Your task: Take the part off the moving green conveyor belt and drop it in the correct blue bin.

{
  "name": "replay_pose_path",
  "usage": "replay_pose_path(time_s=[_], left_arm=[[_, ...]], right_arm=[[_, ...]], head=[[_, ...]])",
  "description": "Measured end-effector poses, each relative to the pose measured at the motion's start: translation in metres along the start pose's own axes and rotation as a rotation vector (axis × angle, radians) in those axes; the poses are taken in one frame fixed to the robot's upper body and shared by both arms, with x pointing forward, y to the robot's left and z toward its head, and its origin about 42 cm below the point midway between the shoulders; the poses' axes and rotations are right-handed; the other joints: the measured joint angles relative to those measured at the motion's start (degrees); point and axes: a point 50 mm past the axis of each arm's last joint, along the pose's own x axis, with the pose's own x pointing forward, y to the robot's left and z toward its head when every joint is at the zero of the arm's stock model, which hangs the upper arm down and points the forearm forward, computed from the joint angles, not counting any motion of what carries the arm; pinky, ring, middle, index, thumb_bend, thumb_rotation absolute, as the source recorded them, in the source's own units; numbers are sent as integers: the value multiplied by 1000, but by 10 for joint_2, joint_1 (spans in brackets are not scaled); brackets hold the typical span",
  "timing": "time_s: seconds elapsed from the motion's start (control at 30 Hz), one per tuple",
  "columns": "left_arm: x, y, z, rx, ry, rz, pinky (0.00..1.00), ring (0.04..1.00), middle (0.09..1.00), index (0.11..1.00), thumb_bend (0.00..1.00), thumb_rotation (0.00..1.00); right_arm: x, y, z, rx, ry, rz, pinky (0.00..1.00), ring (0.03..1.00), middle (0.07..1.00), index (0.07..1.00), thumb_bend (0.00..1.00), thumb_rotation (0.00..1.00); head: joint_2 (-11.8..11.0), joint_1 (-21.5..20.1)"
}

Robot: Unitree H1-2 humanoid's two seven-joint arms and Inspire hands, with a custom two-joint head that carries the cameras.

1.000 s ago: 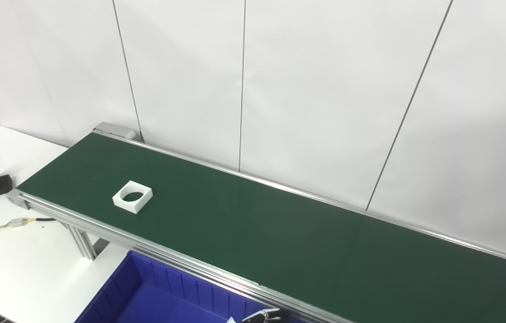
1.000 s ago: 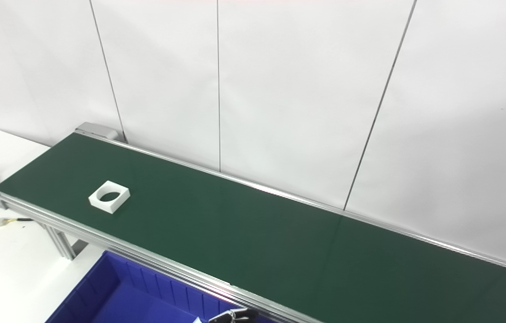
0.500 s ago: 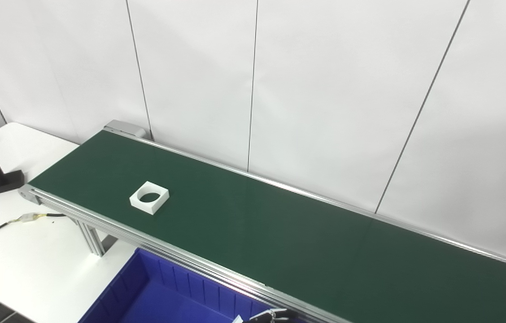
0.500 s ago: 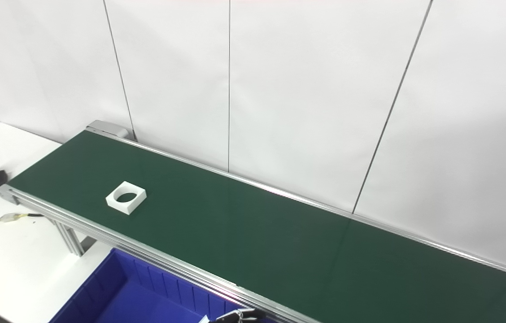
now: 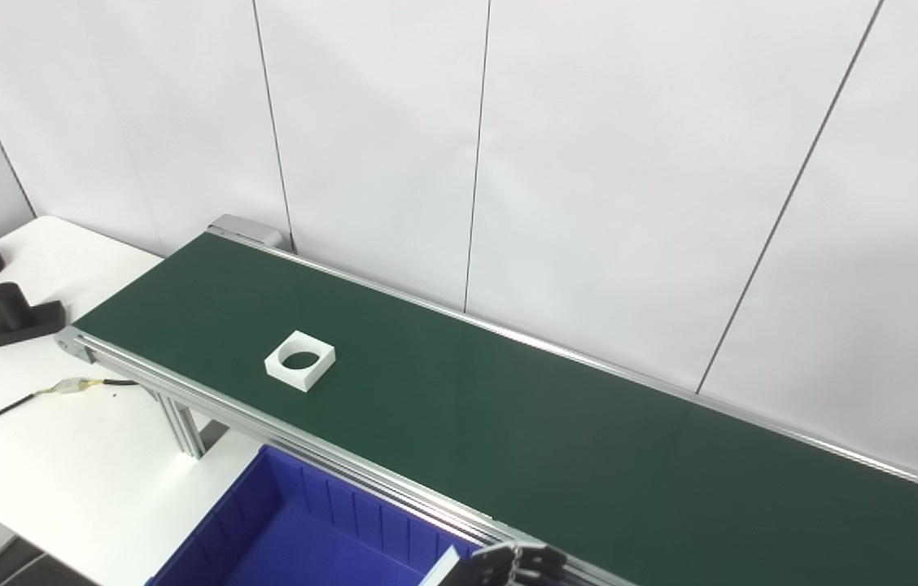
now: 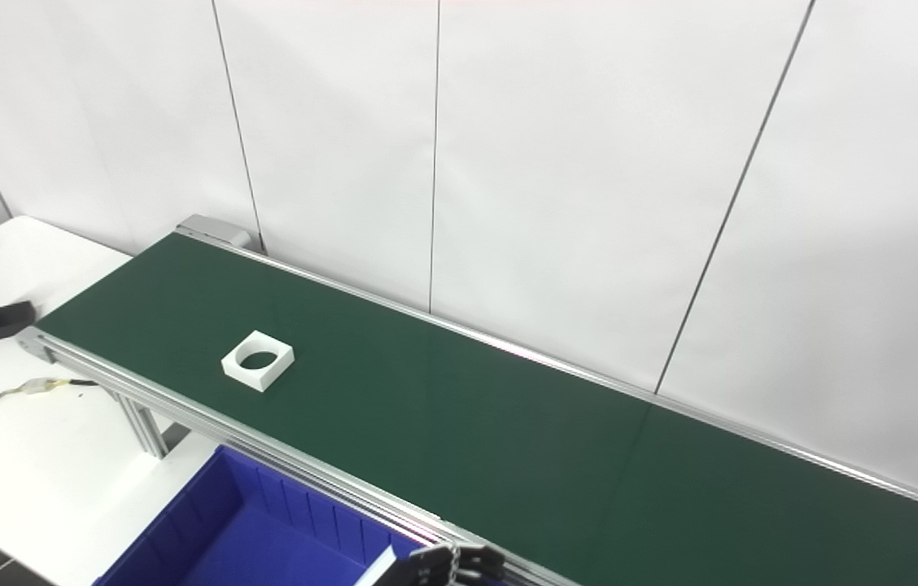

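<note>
White part rides the green conveyor belt near its left end, ungrasped. One hand barely shows at the bottom edge, fingers' state unclear; next, reach and intercept.

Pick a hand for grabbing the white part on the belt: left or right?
Left, probably. What looks like the left hand is the only one showing, at the bottom edge by the blue bin; the white part lies far left on the belt. Right hand: out of view.
</note>
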Motion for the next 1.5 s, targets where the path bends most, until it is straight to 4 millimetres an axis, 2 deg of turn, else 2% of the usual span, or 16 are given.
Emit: replay_pose_path(time_s=[0.07,0.17,0.43,0.7,0.83,0.93,0.97,1.1,1.3,1.37,1.43,1.5], left_arm=[[3,5,11,16,-24,0,583,650,718,735,688,265],[6,12,25,36,-44,2,563,624,679,711,717,244],[15,46,69,112,-92,-54,542,589,634,658,776,232],[27,68,91,180,-144,-64,544,605,638,659,832,286],[37,82,109,244,-183,-45,552,616,659,676,817,295],[41,83,111,289,-174,-31,550,630,692,707,771,319],[42,83,111,311,-162,-21,559,642,704,721,754,309],[46,87,109,390,-129,12,623,711,765,776,682,225],[59,98,111,523,-90,24,662,746,785,789,695,121],[62,105,113,558,-77,28,676,761,797,796,711,91],[67,113,116,575,-58,38,683,770,806,805,719,108],[71,120,117,599,-36,33,685,771,808,808,730,104]], right_arm=[[0,0,0,8,0,-3,738,784,824,943,227,230],[1,0,0,11,0,-5,731,782,824,941,217,250],[1,1,0,12,0,-5,730,785,825,938,216,270],[2,0,0,11,-1,-4,729,784,827,936,213,270],[3,0,-1,11,4,-3,731,786,828,934,213,285],[3,0,-2,13,6,-4,727,781,822,930,230,339],[3,0,-2,13,6,-5,725,781,821,930,241,357],[3,-1,-2,14,5,-8,706,770,816,922,325,488],[3,-1,3,15,-11,-11,694,760,815,917,430,597],[3,-1,4,15,-16,-12,692,758,811,913,476,631],[3,-2,4,14,-18,-15,692,755,808,909,495,641],[4,-2,5,14,-20,-15,692,754,806,907,502,647]], head=[[1,0],[1,1],[1,2],[4,4],[7,3],[21,2],[21,2],[47,-4],[62,-11],[83,-14],[83,-14],[99,-19]])
